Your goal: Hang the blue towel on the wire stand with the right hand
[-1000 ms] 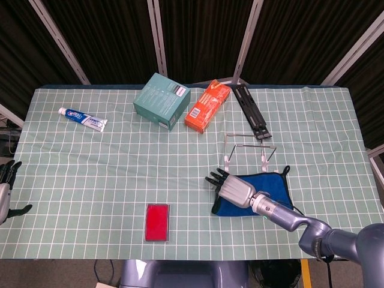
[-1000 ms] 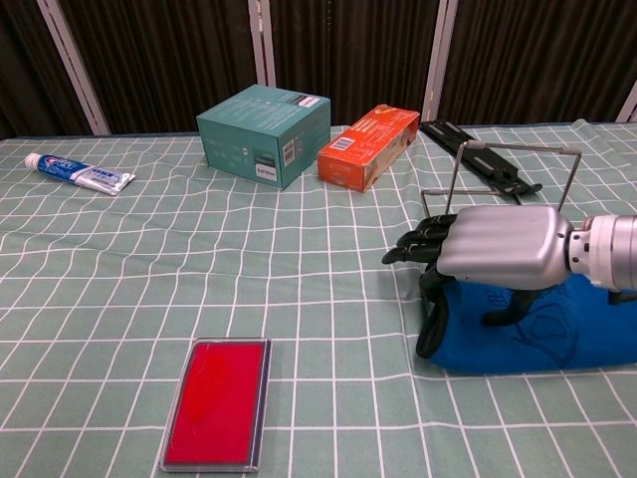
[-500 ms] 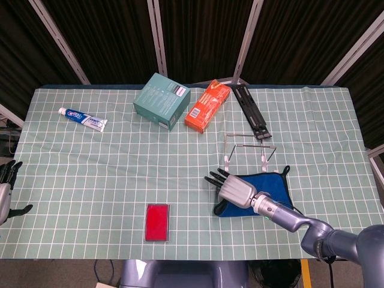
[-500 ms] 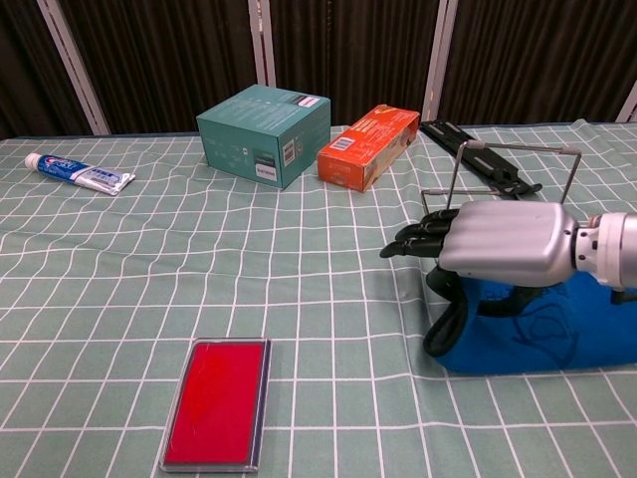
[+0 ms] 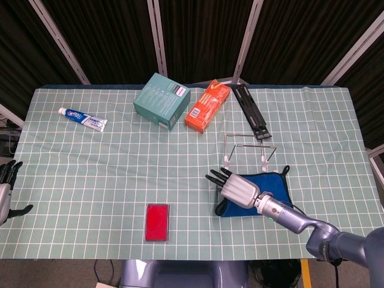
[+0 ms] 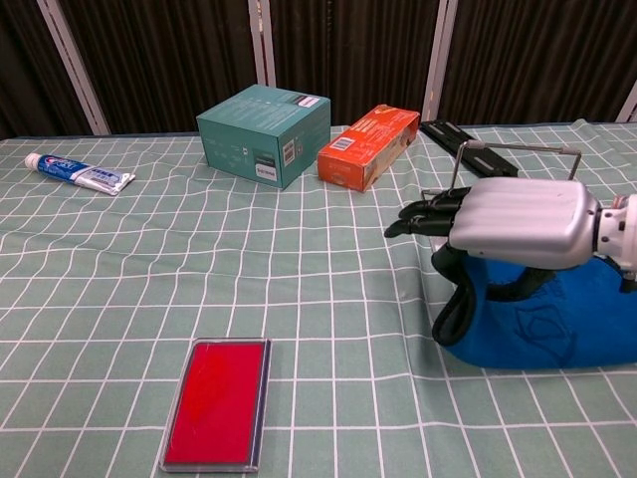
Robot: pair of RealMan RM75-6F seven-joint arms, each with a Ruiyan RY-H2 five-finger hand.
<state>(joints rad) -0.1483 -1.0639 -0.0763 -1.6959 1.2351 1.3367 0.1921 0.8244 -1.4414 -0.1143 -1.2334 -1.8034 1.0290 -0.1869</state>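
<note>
While your right hand (image 5: 239, 189) hovered over the folded blue cloth towel (image 5: 270, 191), its fingers (image 6: 426, 213) were extended forward and apart, the hand closing on the towel's edge. That towel lay on the green checked surface (image 5: 120, 162), just in front of the thin silver wire stand (image 5: 249, 146). Your left hand (image 5: 6, 191) sat at the surface's far left edge; its fingers were open.

Green-checked table (image 5: 90, 174): toothpaste (image 5: 83, 119), teal box (image 5: 161, 101), orange box (image 5: 207, 106), red case (image 5: 158, 222), blue towel (image 5: 273, 187), wire stand (image 5: 247, 147).
</note>
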